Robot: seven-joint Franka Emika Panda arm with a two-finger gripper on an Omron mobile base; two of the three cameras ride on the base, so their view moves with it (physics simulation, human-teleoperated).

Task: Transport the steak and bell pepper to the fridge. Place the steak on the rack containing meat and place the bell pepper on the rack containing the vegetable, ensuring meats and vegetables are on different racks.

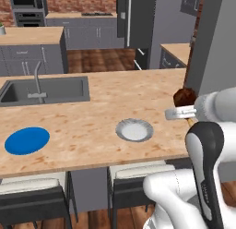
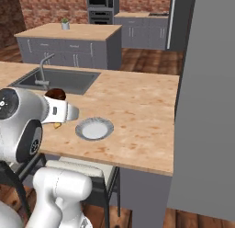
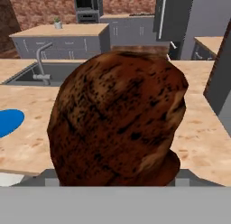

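The steak [image 3: 117, 119], a dark reddish-brown glossy lump, sits right in front of the hand camera and hides the fingertips. From the base views the steak [image 1: 185, 97] [image 2: 56, 94] hangs above the wooden counter's right part, and my gripper [image 1: 183, 108] [image 2: 58, 104] is shut on it. The fridge [image 1: 131, 20] [image 2: 176, 20] [image 3: 180, 15], dark grey with a long silvery handle, stands far back across the kitchen. The bell pepper, the meat and the vegetable are out of view.
A round grey dish [image 1: 134, 129] [image 2: 94, 128] lies on the counter near the hand. A blue plate [image 1: 26, 140] lies at the front left, behind it a sink [image 1: 46, 90] with a faucet. A tall grey panel [image 2: 206, 107] bounds the counter's right end. Stools [image 1: 32, 195] stand below.
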